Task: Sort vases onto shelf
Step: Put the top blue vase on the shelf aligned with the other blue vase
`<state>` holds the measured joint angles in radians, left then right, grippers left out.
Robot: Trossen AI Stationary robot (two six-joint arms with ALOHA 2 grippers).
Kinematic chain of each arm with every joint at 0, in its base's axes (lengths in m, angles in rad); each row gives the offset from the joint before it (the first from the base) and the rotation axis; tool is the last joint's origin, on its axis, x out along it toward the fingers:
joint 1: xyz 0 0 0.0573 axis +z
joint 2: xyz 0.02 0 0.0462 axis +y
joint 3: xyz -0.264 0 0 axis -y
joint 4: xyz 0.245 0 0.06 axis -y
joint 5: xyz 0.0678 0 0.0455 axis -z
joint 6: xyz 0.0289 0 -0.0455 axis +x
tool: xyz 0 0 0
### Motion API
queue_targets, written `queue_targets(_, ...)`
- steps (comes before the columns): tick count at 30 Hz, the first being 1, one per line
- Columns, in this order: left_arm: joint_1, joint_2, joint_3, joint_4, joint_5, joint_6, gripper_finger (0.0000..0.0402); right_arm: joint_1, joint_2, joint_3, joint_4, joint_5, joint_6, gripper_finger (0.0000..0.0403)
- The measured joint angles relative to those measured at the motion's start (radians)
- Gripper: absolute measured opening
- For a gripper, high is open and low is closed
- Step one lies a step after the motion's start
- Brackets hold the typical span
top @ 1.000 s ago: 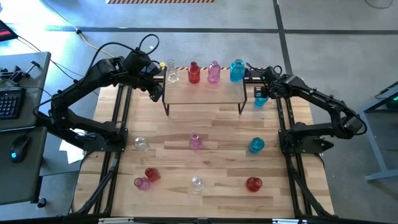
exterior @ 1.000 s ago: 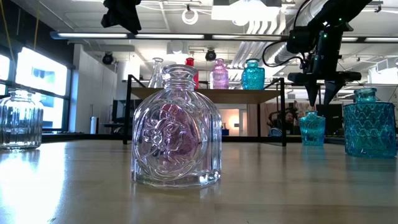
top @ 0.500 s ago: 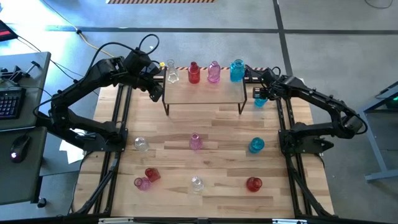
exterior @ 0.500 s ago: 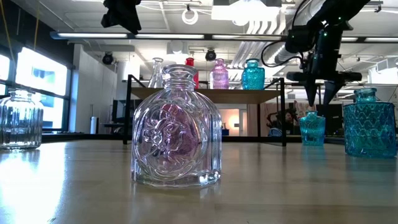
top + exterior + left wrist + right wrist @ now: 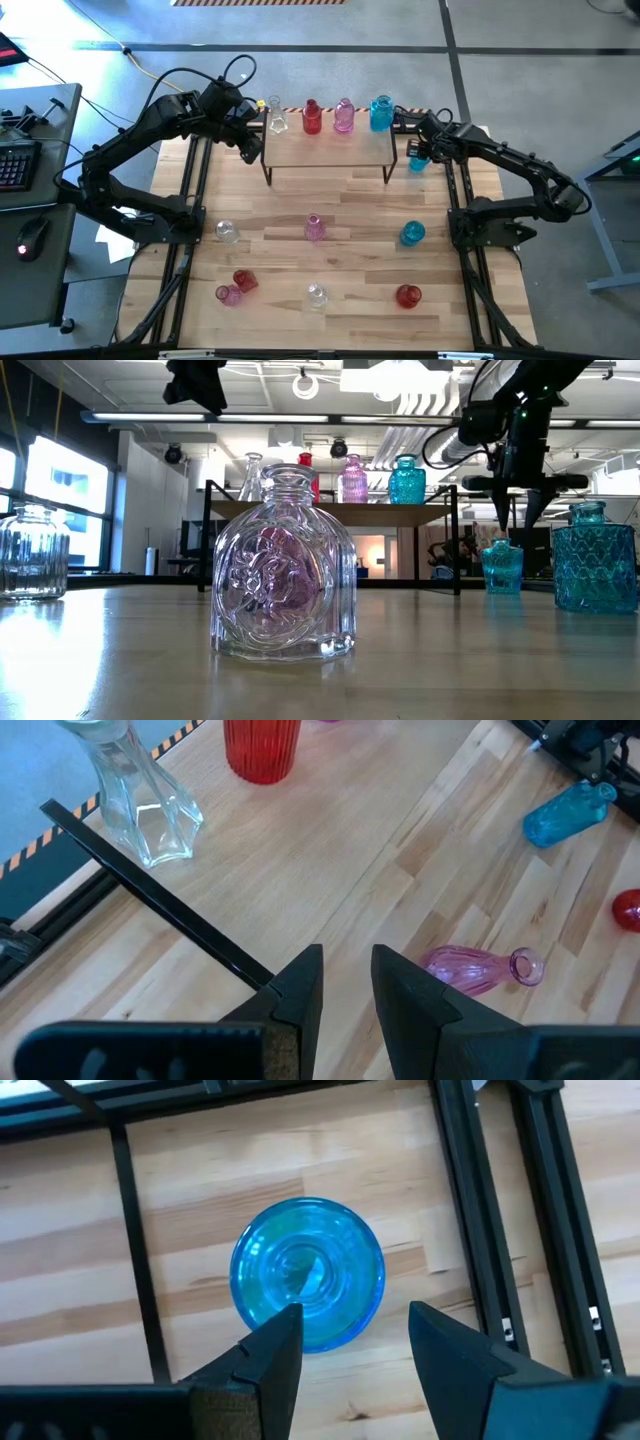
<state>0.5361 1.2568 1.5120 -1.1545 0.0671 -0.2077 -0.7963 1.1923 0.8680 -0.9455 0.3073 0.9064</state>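
Note:
The shelf [image 5: 330,150] stands at the table's far edge and carries a clear vase [image 5: 277,120], a red vase [image 5: 312,118], a pink vase [image 5: 344,117] and a blue vase [image 5: 381,113]. A small blue vase [image 5: 307,1275] stands upright on the table just right of the shelf [image 5: 502,567]. My right gripper [image 5: 350,1345] hangs open above it, fingers pointing down [image 5: 518,520], apart from the glass. My left gripper [image 5: 347,985] hovers at the shelf's left end [image 5: 250,135], narrowly open and holding nothing.
Several vases stand on the near half of the table: clear [image 5: 227,232], pink [image 5: 314,228], blue [image 5: 412,234], red [image 5: 243,281], pink [image 5: 228,295], clear [image 5: 316,295], red [image 5: 407,296]. Black frame rails [image 5: 480,1230] run beside the small blue vase.

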Motion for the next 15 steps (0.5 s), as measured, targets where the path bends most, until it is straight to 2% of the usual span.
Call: queue_targets(15, 0.0, 0.0, 0.0, 0.0, 0.0, 0.027, 0.0081, -0.009, 0.013, 0.0, 0.012, 0.051, 0.09, 0.0165)
